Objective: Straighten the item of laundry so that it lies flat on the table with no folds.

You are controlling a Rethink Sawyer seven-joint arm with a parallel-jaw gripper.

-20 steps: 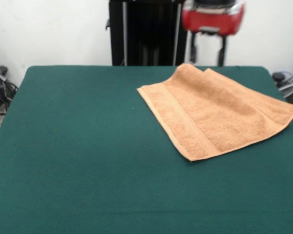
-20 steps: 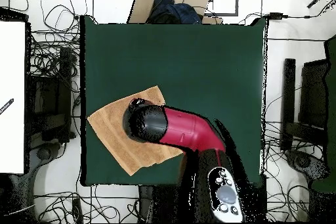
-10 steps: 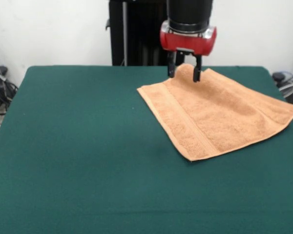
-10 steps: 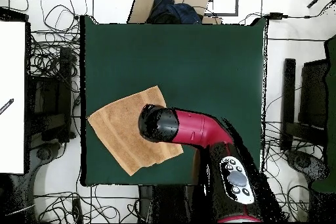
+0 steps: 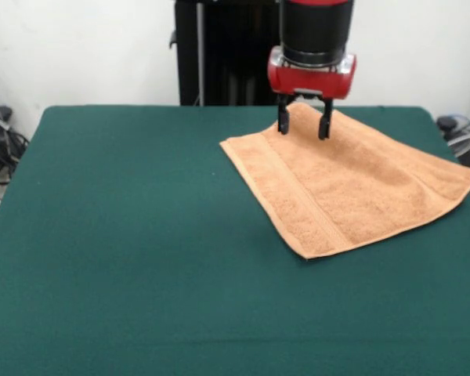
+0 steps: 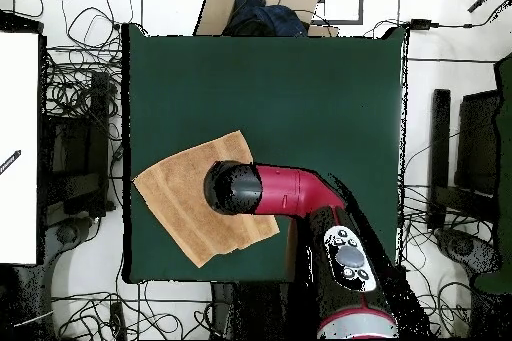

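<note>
Green table [image 5: 125, 258] fills most of the front view, bare except for one item. Peach towel [image 5: 352, 188] sits well toward the table's far side, rotated so its corners point outward like a diamond; in the overhead view the towel [image 6: 175, 202] lies close to one table edge near the robot's base. Looks folded: a second layer edge shows near the far corner in the front view, and a woven band runs along the left side.

Arm [image 6: 295, 192] reaches over the towel in the overhead view, wrist covering the cloth's middle.

Changes: a second ago the arm was high, only its red head showing at the top of the front view. Half a second ago it dropped over the far corner. Now it has shifted slightly sideways, tips still well above the cloth. Towel shape unchanged across all three moments.

Gripper [image 5: 304, 125] has both fingers apart, holding nothing, tips well above the far corner; no contact.

Judgement: approach still under way, grasp not made, no unfolding yet. Next likely closes on the top layer's corner; risk is pinching both layers
</note>
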